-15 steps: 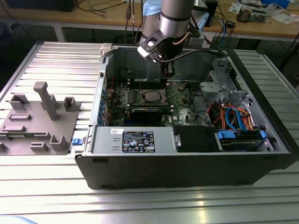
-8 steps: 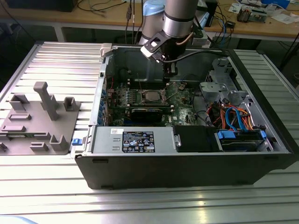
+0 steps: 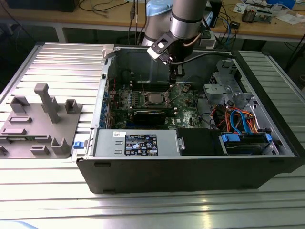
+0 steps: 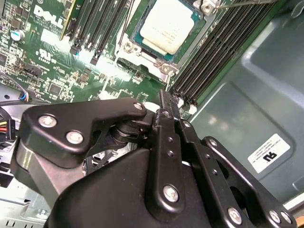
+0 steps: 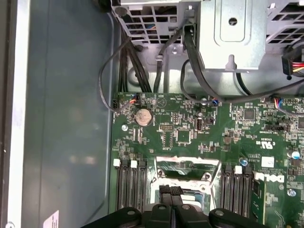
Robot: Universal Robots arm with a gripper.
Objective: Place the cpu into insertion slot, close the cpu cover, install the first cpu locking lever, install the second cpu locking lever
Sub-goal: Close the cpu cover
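Item: computer case (image 3: 190,177), lid off, lying on a ribbed metal table (image 3: 47,62) with bare table margin along every wall but the one by the grey fixture.

- Motherboard (image 3: 187,103): green, flat on the case floor against the far wall.
- The insertion slot (image 4: 127,46): near the middle of the motherboard, with long black memory slots (image 4: 209,52) running close along two opposite edges.
- The cpu (image 4: 167,26): silver top up, seated square inside the insertion slot; in the exterior view it shows as a pale square (image 3: 153,98).
- The cpu cover (image 4: 164,69): metal frame lying around the chip's edges, its tab pointing toward the gripper.
- Gripper (image 4: 164,97): narrow, fingers drawn together with nothing between them. It hangs just above the motherboard beside the slot's tab edge, on the exterior view's right of the chip (image 3: 177,76). In the first wrist view the tips (image 5: 171,191) overlap the slot's edge. Contact cannot be told.
- Open room: by the bare grey case wall at the motherboard's edge.
- Crowded side: drive cage (image 3: 224,90) and cable bundles at the exterior view's right.
- Grey fixture (image 3: 43,119): on the table, right beside the case.
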